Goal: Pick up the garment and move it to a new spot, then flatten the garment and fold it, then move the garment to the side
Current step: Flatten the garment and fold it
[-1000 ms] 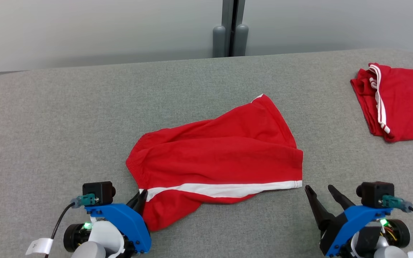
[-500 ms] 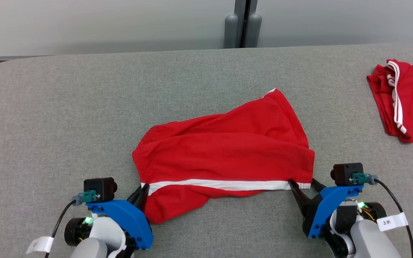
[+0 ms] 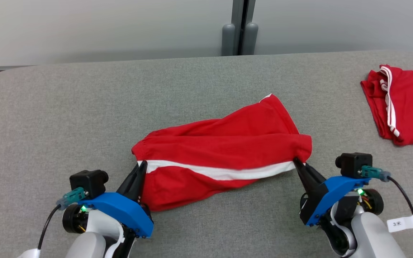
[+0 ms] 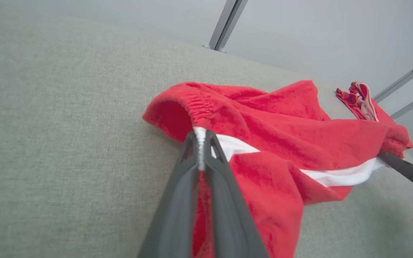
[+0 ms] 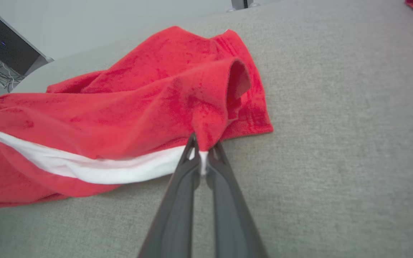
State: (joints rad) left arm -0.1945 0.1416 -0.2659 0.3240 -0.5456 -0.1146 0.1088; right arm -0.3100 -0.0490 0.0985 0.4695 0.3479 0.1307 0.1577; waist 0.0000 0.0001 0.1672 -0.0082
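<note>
The garment (image 3: 224,150) is a pair of red shorts with a white side stripe, lying rumpled in the middle of the grey table (image 3: 84,107). My left gripper (image 3: 141,165) is shut on its waistband end, right at the white stripe (image 4: 228,145). At the opposite end, my right gripper (image 3: 295,161) is shut on the leg hem, again where the stripe ends (image 5: 203,157). Both held corners are lifted a little, and the stripe sags between them. The garment (image 5: 149,100) bunches up just above my right fingers.
A second red garment (image 3: 403,104) with white stripes lies bunched at the far right of the table. A grey post (image 3: 242,27) stands behind the table against the pale wall. Grey table surface stretches to the left and behind the shorts.
My right gripper has gone from open beside the hem to shut on it. Both held corners have risen and the stripe now sags between them. The head camera has shifted slightly.
</note>
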